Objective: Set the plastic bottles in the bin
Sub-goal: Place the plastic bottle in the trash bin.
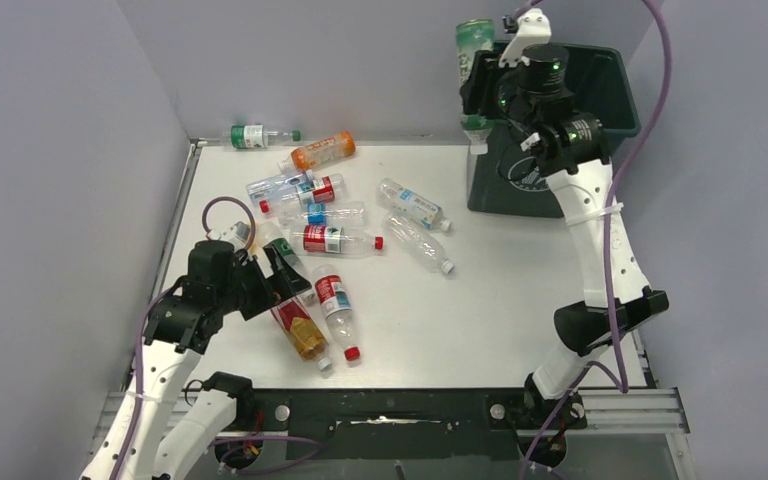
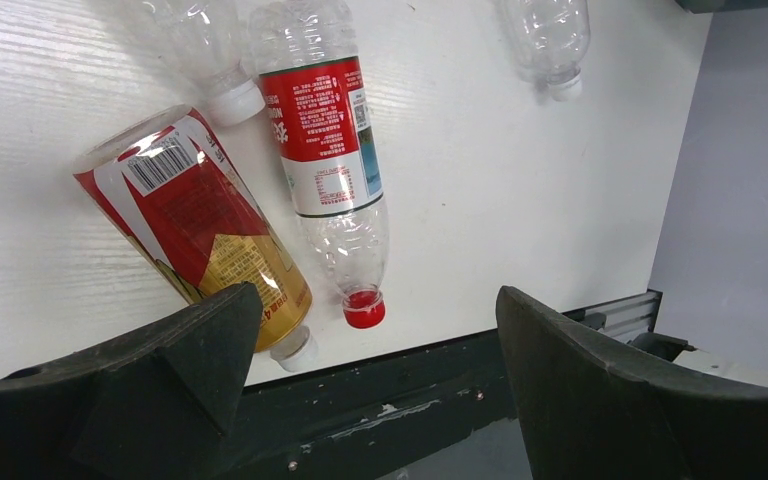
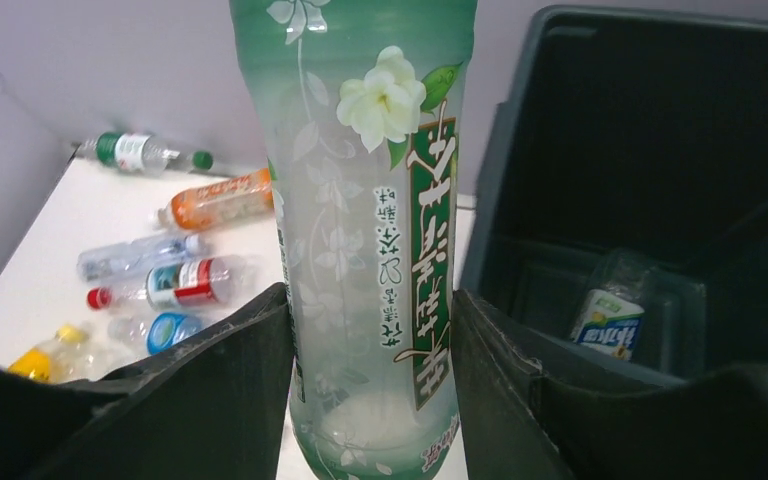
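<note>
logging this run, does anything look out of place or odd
Nothing spilled or damaged. One green-labelled bottle lies apart from the other bottles, at the table's far edge against the back wall. The right pincer holds a jasmine tea bottle just left of the bin, not over its opening.

The white worktop (image 1: 520, 310) carries plastic bottles (image 1: 335, 239) lying on their sides. Below the left hand (image 2: 375, 300) lie an amber bottle (image 2: 200, 230), close to one finger, and just beside it a clear red-labelled bottle (image 2: 325, 150) with a red cap; the others lie scattered beyond the hand.
</note>
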Controlling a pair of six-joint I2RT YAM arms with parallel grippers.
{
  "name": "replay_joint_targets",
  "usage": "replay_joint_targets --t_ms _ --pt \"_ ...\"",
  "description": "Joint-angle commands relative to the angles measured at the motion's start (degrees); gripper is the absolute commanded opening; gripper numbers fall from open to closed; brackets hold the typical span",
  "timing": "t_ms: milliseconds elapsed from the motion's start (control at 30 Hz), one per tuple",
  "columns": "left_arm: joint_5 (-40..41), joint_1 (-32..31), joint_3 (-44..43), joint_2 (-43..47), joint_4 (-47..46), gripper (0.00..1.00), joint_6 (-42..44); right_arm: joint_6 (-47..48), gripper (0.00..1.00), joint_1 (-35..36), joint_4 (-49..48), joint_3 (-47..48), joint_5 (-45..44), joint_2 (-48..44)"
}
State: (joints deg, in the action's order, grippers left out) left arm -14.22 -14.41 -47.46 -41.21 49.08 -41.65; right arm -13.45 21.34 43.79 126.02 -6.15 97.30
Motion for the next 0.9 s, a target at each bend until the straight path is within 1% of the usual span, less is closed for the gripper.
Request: replay_joint_targets --t_ms 0,200,400,500,667,800,833,867 --pt "-1.16 0.22 -1.48 -0.52 -3.29 0.89 1.09 -0.30 0.52 -6.29 -9.99 -0.14 3.62 -2.62" --pt "-1.23 0.20 -2.44 -1.21 -3.12 0.89 0.94 -3.95 0.53 -15.35 -20.15 -1.59 8.61 -3.18" --pt "-0.84 0.18 -3.25 -1.18 -2.42 0.89 0.63 -9.42 0.55 -24.39 -27.30 -0.76 14.40 0.11" --pt "-0.64 0.25 -3.27 -0.89 -2.32 0.89 0.30 -11.53 0.56 -28.02 -28.03 1.77 16.16 2.88" --pt "-0.16 0.15 -3.17 -0.59 -2.32 0.89 -0.37 -13.51 0.62 -33.97 -27.72 3.80 19.12 6.87" --pt "-0.17 0.09 -2.67 -0.60 -2.58 0.89 -0.63 -12.59 0.66 -36.39 -26.41 4.68 20.79 10.41" --pt "-0.25 0.13 -2.62 -0.59 -2.65 0.89 -0.63 -12.12 0.69 -36.63 -25.55 5.41 21.24 11.65" --pt "-0.22 0.09 -2.57 -0.69 -2.67 0.89 -0.67 -11.50 0.75 -36.71 -24.42 6.44 21.88 12.94"
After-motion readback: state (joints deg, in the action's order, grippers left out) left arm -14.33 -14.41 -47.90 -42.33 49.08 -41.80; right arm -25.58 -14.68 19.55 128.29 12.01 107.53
